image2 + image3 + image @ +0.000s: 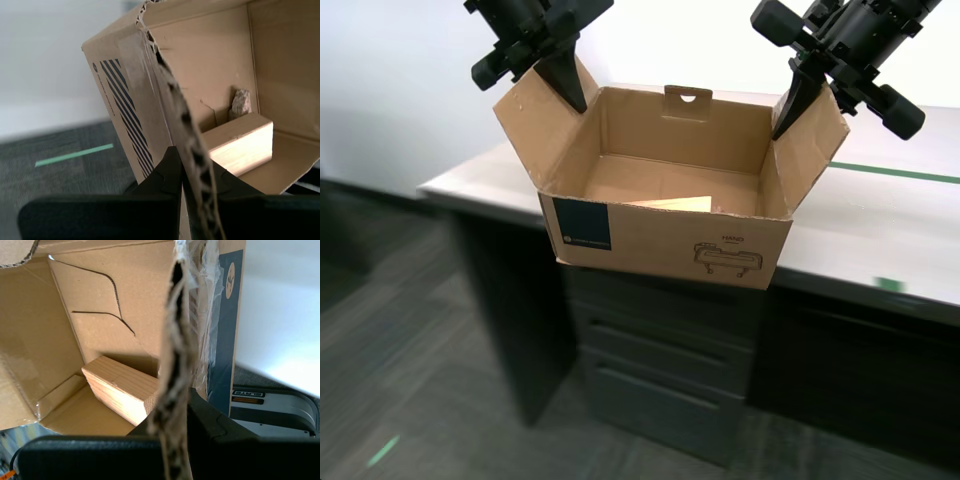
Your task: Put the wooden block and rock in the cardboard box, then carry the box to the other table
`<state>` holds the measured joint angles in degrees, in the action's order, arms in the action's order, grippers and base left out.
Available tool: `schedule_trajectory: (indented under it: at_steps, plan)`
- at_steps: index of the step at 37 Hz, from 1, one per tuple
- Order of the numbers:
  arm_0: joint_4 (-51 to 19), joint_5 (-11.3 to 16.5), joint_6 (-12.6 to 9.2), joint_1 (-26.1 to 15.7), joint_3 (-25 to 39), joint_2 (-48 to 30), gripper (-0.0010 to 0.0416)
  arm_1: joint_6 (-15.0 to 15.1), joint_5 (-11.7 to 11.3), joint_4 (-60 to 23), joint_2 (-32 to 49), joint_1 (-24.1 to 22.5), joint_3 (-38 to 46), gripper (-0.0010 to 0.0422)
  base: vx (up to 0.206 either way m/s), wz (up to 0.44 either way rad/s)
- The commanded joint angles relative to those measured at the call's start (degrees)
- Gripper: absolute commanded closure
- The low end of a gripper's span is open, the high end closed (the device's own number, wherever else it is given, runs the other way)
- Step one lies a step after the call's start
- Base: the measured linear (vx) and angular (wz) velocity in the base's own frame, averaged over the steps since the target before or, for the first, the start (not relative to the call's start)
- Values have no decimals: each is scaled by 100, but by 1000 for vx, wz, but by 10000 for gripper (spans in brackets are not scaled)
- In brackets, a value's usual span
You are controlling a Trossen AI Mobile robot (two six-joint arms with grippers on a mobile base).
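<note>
My second gripper clamps the torn flap edge of the cardboard box. Inside the box, the wooden block lies on the bottom; the rock sits just behind it, against the wall.

cardboard box front | "HAND" above line drawing | label text unreadable

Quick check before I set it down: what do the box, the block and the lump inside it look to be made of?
The cardboard box: brown corrugated cardboard, matte; fluted, ragged flap edges show in both wrist views.
The wooden block: pale unfinished wood, with layered grain lines on its end face.
The rock: apparently stone, rough, lumpy and brownish-tan, though small in view.
</note>
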<state>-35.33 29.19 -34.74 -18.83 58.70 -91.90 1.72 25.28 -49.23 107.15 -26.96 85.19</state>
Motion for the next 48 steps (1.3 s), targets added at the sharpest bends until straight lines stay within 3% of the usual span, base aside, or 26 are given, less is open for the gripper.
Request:
schedule_trajectory:
  at_steps: [1,6,19,22,24,27,30,36,42,48]
  plan:
    - [85,168,-160,-85,17,4,407,76,197,57,-4,-4,9,413,-147,657]
    - [92,157,-304,-133,17,4,407,72,-59,44,-4,2,9,413,-154,638]
    - [63,26,-516,-149,17,7,407,175,-48,92,-4,20,9,413,-146,442]
    - [114,-120,-522,-149,17,7,407,179,-48,85,-4,13,9,413,-98,206]
    - [114,-258,-396,-149,17,7,407,166,-48,63,-4,-20,9,413,-77,132]
    - [57,-219,-116,-146,17,20,407,46,-50,33,-4,-101,7,413,-62,84]
    - [2,-205,-70,-146,17,46,407,-223,-48,-76,-4,-214,7,413,-35,21]
    - [2,-59,238,-31,17,219,407,-315,-52,-328,-4,-476,-4,413,-12,-49]
    - [-184,-42,487,461,17,378,407,-669,-55,-229,-4,-636,-70,414,8,-89]
    - [-461,-31,1051,990,17,319,407,-778,-55,70,-4,-682,-289,414,7,-77]
